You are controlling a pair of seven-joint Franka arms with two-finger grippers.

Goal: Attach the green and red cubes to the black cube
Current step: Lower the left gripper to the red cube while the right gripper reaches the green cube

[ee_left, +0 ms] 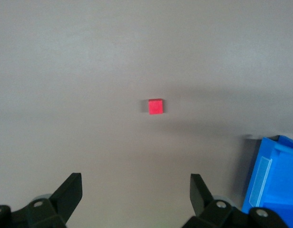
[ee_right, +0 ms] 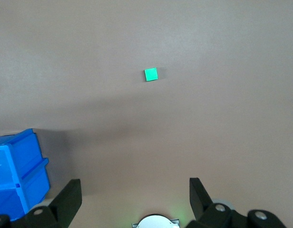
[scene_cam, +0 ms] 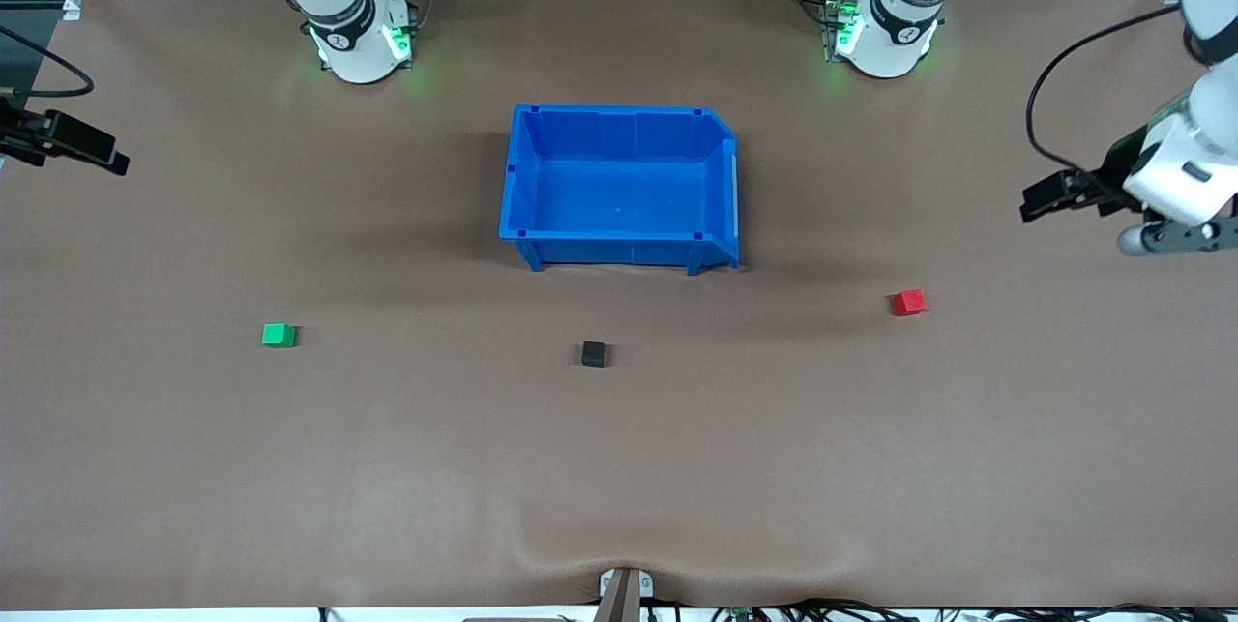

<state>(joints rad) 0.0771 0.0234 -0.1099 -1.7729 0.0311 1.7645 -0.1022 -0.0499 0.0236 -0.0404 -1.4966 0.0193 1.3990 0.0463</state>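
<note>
Three tiny cubes lie apart on the brown table. The black cube is in the middle, nearer to the front camera than the blue bin. The green cube lies toward the right arm's end, the red cube toward the left arm's end. My left gripper hangs open and empty above the table at the left arm's end, well off the red cube. My right gripper hangs open and empty at the right arm's end, well off the green cube.
An empty blue bin stands mid-table, between the arm bases and the black cube. The right arm's base shows well to the side of its gripper. Bare brown mat surrounds all three cubes.
</note>
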